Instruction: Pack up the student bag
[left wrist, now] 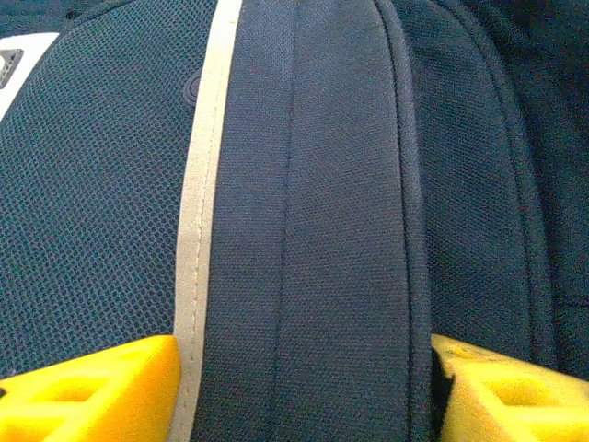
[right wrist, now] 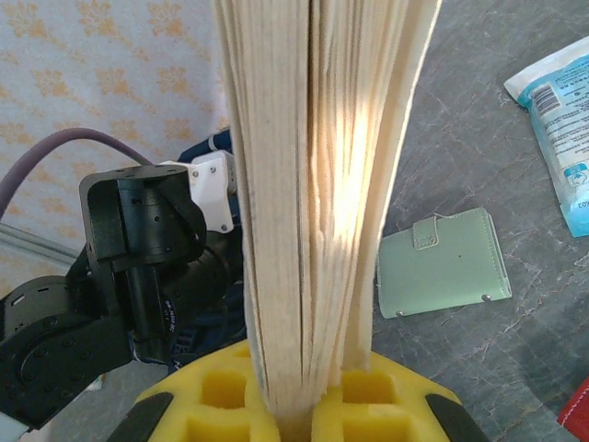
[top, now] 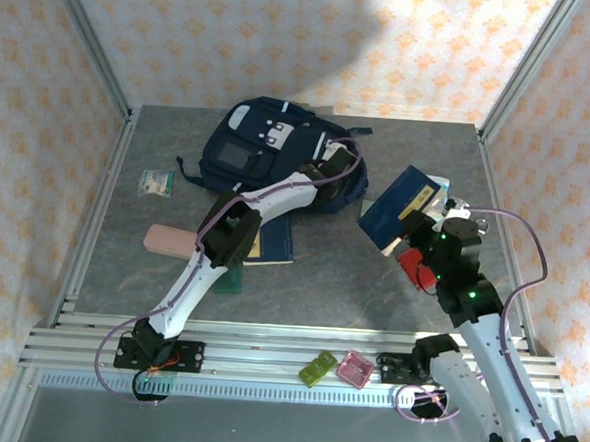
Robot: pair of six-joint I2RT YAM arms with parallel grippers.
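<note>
Student bag: the student bag lies flat at the far middle of the table, its white patches and dark square panel facing up; it is the biggest thing here
Left arm: reaches from the near left corner diagonally across the table to the bag's right side
Left gripper: the left gripper is down on the bag; from the wrist, its yellow fingers stand partly apart with a band of navy fabric and the light stripe between them
Left grip: I cannot tell whether it pinches the fabric or only rests on it
Right gripper: the right gripper is closed narrow on a navy-covered book, lifted above the table to the right of the bag
Book up close: the cream page edges stand upright, clamped between the yellow pads
Left of the table: a pink case lies beside the left arm, well apart from the bag
Under the left arm: a flat navy booklet lies just in front of the bag
Behind the book: a mint-green wallet and a blue-and-white packet lie on the grey tabletop
</note>
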